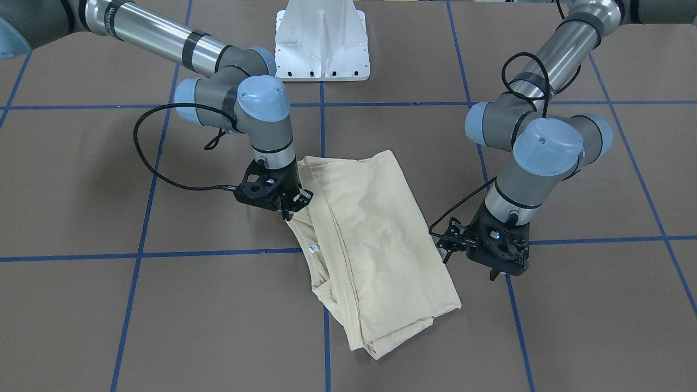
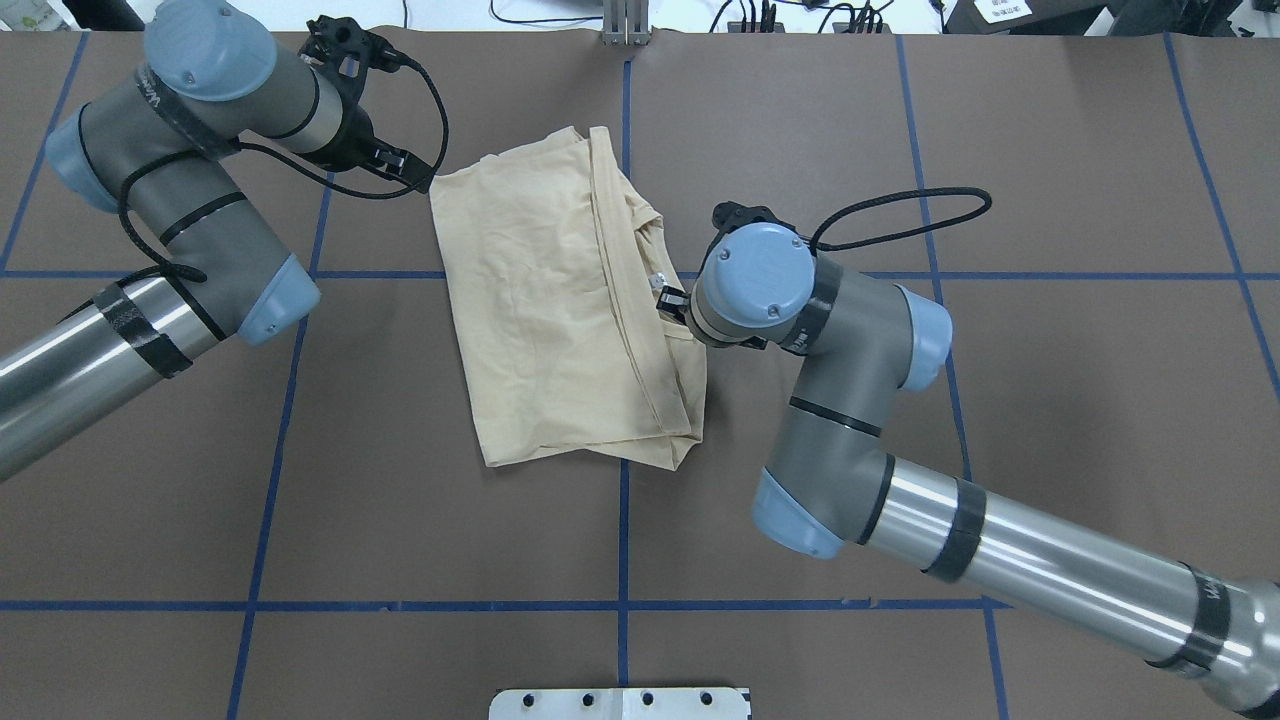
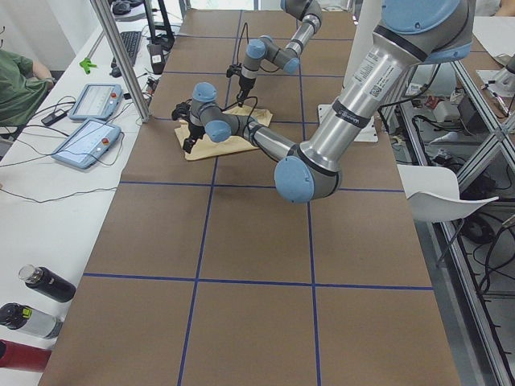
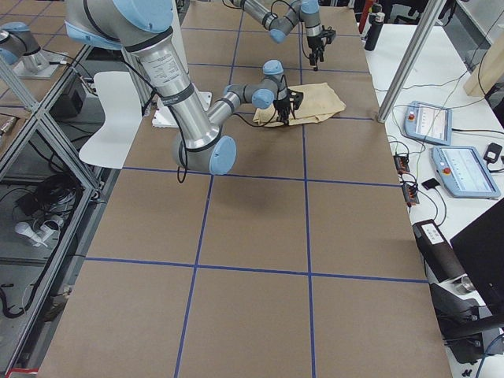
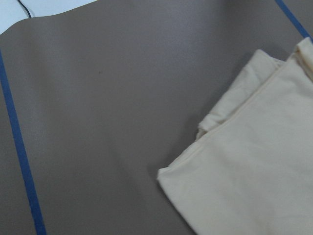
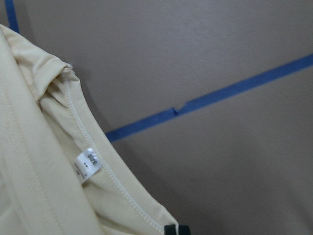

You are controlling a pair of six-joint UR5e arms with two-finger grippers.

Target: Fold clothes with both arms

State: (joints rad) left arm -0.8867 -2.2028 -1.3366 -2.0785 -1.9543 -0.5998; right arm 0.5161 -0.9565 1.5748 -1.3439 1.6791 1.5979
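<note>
Seen from the overhead camera, the left gripper (image 1: 509,270) hangs at the far left over bare brown table (image 2: 900,150). It is just off the far-left corner of the T-shirt (image 2: 560,310) and does not touch it. Its fingers stand apart and nothing is between them. Its wrist camera shows only that corner of cloth and the tabletop.

The pale cream-yellow T-shirt lies flat near the middle of the table. It is folded into a rough rectangle and straddles a blue tape line (image 2: 623,540), with the neckline along its right edge.

The right gripper (image 1: 294,207) points down at that right edge, right at the neckline, with the small white neck label (image 6: 88,164) just beside it. A black fingertip (image 6: 176,229) meets the stitched neck edge. The fingers pinch the cloth.
</note>
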